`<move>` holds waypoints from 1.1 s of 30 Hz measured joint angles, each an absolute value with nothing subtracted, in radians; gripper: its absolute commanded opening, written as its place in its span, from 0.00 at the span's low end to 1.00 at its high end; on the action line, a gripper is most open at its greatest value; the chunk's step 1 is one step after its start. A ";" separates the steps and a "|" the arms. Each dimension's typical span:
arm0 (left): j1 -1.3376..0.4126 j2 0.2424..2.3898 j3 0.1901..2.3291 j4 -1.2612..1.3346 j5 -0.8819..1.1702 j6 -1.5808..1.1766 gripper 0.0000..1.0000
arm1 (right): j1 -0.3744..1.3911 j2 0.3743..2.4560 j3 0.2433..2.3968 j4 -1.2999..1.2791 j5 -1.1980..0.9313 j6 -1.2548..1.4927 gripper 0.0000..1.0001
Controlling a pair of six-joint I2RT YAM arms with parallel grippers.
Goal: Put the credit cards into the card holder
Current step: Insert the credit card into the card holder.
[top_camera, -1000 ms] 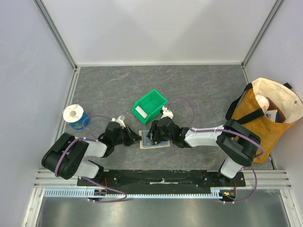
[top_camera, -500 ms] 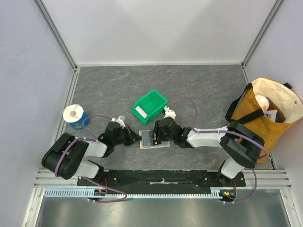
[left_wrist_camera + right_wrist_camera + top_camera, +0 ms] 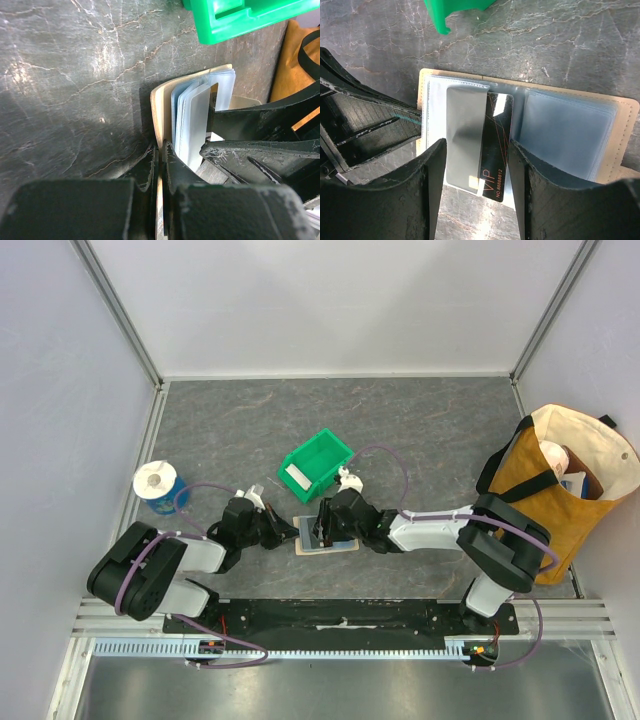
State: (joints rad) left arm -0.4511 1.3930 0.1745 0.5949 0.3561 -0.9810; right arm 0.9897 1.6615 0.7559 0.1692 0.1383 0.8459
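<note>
From above, the open tan card holder (image 3: 328,543) lies flat between two low, outstretched arms, with the left gripper (image 3: 288,532) at its left edge and the right gripper (image 3: 325,528) directly over it. The left wrist camera shows the left jaws pinched narrow on the holder's tan cover, its clear sleeves (image 3: 200,115) fanned upright just beyond. The right wrist camera shows a dark credit card (image 3: 492,150) apparently gripped by its long edges between the right fingers (image 3: 432,190). The card points straight ahead, and its far end looks tucked among the clear sleeves.
</note>
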 measured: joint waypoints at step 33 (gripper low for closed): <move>-0.457 1.349 0.173 0.541 0.339 -0.981 0.02 | 1.014 1.665 0.877 -0.042 0.125 0.731 0.61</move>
